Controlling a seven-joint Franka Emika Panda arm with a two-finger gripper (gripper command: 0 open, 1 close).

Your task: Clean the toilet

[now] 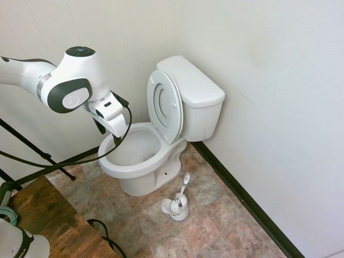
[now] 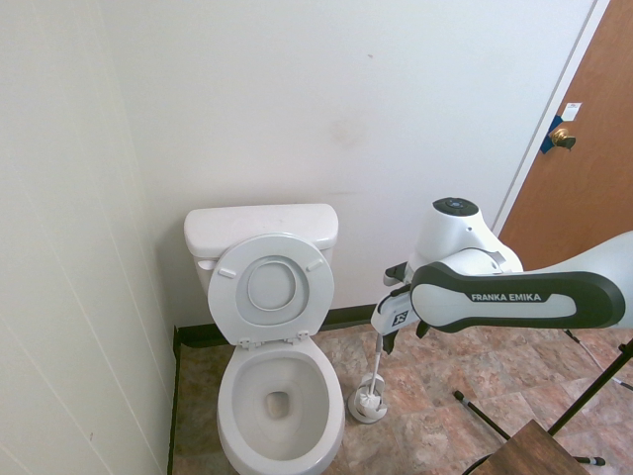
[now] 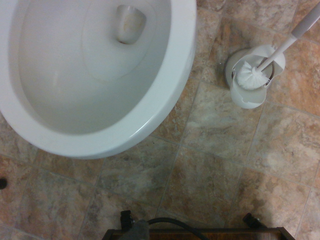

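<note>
Jaws apart, the 2 fingers of the gripper (image 1: 109, 134) hold nothing, high beside the toilet (image 1: 131, 170), whose seat (image 2: 272, 287) is raised against its tank (image 2: 262, 226). Beside the toilet, the brush (image 3: 291, 41) leans in its holder (image 3: 247, 98). Likely step 1: align with the slanted handle, grip high, then lift gently so the holder doesn't tip.
</note>
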